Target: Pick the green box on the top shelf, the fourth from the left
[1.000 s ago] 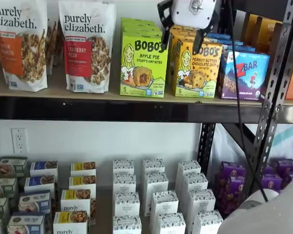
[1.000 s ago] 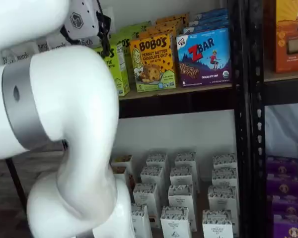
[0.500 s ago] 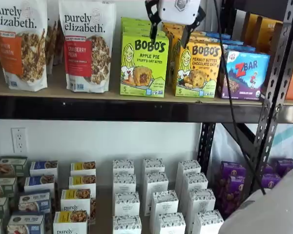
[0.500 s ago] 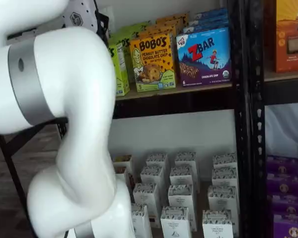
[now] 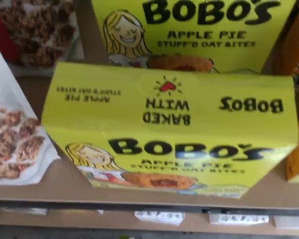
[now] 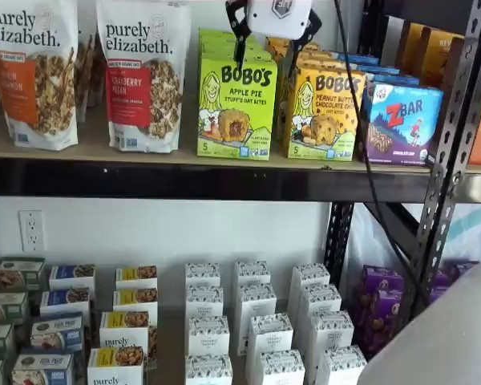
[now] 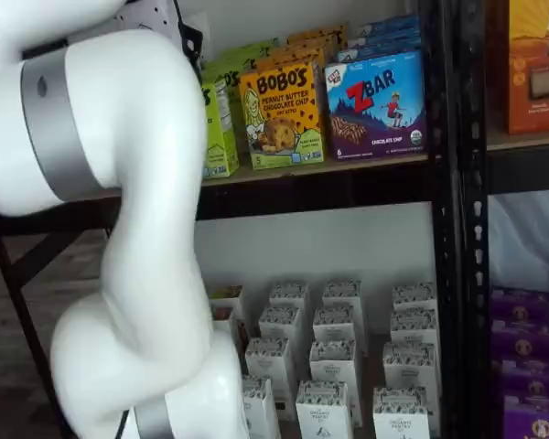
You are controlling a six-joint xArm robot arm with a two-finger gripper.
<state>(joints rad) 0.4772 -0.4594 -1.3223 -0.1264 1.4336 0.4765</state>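
Note:
The green box (image 6: 236, 108) is a lime-green Bobo's Apple Pie carton, upright on the top shelf (image 6: 88, 149), with more of its kind behind it. My gripper (image 6: 270, 44) hangs from the view's top edge at the level of the box's upper edge. It is open, with a plain gap between the fingers. One black finger (image 6: 240, 36) is over the box's top. The other is towards the yellow-orange carton. The wrist view looks down on the box's top face (image 5: 169, 99). In a shelf view the box's side (image 7: 218, 123) shows past the arm.
Two Purely Elizabeth bags (image 6: 143, 76) stand left of the green box. The yellow-orange Bobo's carton (image 6: 325, 112) and the ZBar carton (image 6: 401, 120) stand to its right. A black upright (image 6: 453, 120) is at the right. White cartons (image 6: 252, 321) fill the lower shelf. The white arm (image 7: 119, 229) fills the left of a shelf view.
The gripper has moved left, from over the yellow-orange carton to over the green box, and a little up in the picture. The boxes have not moved.

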